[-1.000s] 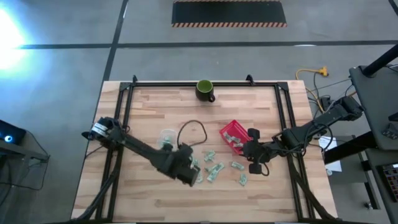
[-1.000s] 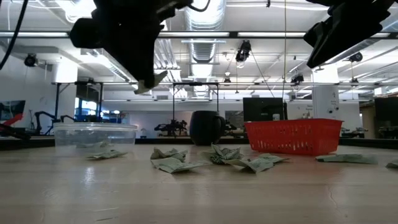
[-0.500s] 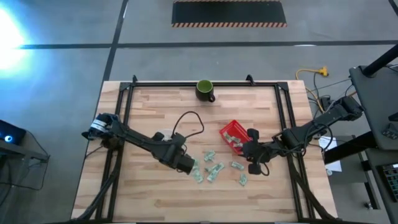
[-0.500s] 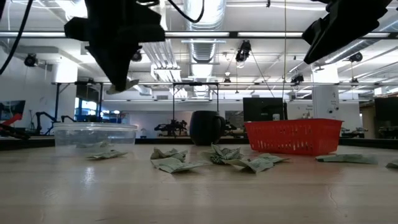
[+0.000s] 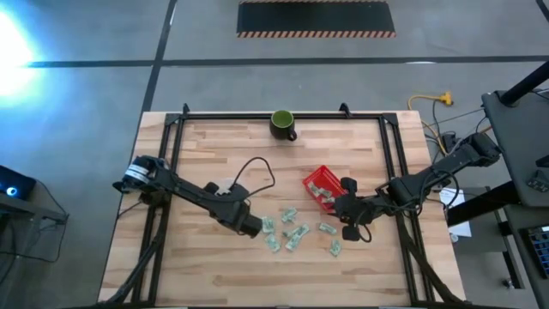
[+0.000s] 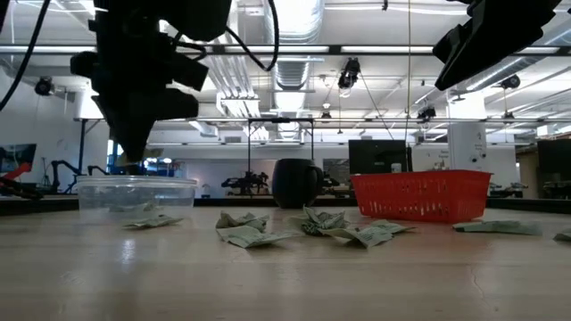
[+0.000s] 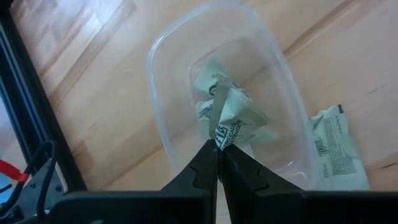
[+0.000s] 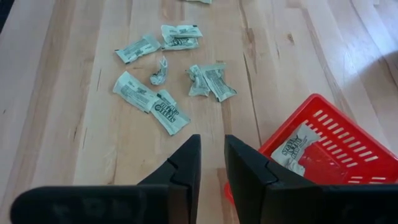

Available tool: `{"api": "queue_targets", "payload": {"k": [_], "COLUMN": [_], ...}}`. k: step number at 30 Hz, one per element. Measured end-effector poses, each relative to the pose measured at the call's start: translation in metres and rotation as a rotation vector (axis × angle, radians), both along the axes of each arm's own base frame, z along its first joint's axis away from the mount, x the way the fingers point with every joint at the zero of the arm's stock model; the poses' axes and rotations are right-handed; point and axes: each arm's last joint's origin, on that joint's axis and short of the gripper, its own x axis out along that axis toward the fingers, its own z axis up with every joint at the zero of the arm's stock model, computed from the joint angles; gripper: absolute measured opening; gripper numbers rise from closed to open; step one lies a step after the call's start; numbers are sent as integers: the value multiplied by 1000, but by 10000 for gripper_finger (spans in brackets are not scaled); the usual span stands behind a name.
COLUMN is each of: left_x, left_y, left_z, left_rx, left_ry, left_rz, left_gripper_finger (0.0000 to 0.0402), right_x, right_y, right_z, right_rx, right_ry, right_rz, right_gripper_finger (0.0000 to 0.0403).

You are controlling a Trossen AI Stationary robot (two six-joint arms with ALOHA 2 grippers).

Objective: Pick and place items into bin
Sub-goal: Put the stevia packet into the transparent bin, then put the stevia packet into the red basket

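Beside the red basket [image 5: 320, 185] — scattered packets [image 5: 294, 233], dark mug [image 5: 282, 124] beyond.

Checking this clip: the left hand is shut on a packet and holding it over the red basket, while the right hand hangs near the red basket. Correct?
Not quite. The left hand is shut on a packet, but it holds it over the clear plastic tub, not the red basket; the left wrist view shows this. The right hand does hang near the red basket.
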Motion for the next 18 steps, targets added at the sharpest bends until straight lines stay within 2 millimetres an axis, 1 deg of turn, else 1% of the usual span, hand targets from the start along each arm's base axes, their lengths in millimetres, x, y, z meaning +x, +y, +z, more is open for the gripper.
{"api": "queue_targets", "payload": {"k": [3, 12, 18], "left_x": [-2, -3, -3], "left_y": [1, 4, 4], "left_z": [1, 5, 6], "left_rx": [-4, -8, -9], "left_ry": [-4, -18, -13], "left_rz": [1, 9, 4], "left_gripper_finger": [12, 89, 111], "right_x": [0, 0, 0], "right_y": [0, 0, 0], "right_z": [0, 0, 0], "right_rx": [-2, -11, -4], "right_ry": [0, -2, -3], "right_rz": [2, 0, -7], "right_gripper_finger": [63, 59, 61]}}
